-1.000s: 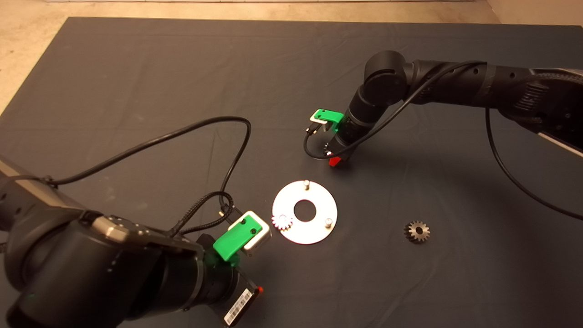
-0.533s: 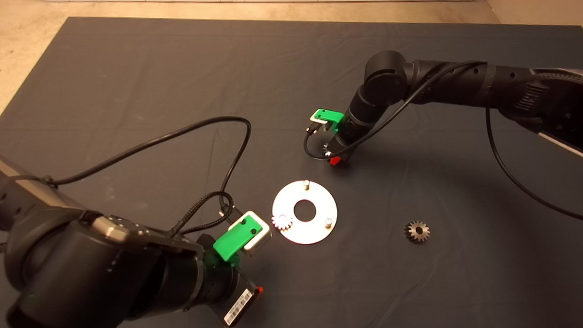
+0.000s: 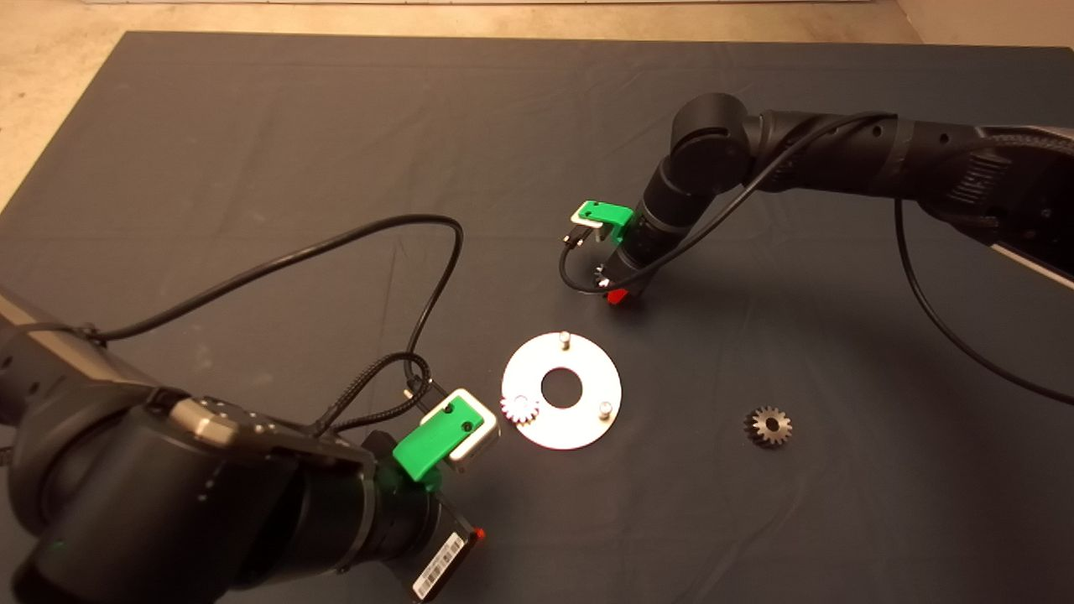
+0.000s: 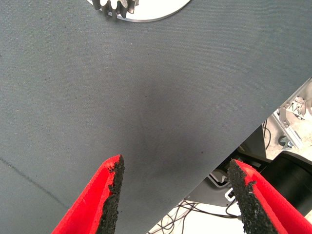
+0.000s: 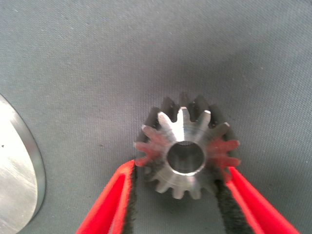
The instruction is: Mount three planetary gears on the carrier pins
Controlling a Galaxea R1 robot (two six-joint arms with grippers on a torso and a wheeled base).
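The round silver plate [image 3: 587, 386] lies mid-mat with two bare carrier pins [image 3: 565, 339] [image 3: 603, 409]. One planetary gear [image 3: 519, 408] sits on the plate's left pin and also shows in the left wrist view [image 4: 114, 6]. My right gripper [image 5: 178, 195] is shut on a second gear [image 5: 185, 151], with the pads against its teeth, low over the mat just beyond the plate; in the head view it [image 3: 615, 294] is above the far pin. A third gear [image 3: 769, 426] lies loose on the mat to the right. My left gripper [image 4: 175, 195] is open and empty beside the plate's left edge.
The dark mat [image 3: 252, 168] covers the table. The left arm's black cable [image 3: 419, 252] loops over the mat left of the plate. The plate's edge [image 5: 14, 170] shows in the right wrist view. The mat's edge and floor gear [image 4: 287, 122] show past the left gripper.
The right gripper has closed further on its gear. The left arm, the plate and the loose gear have not moved.
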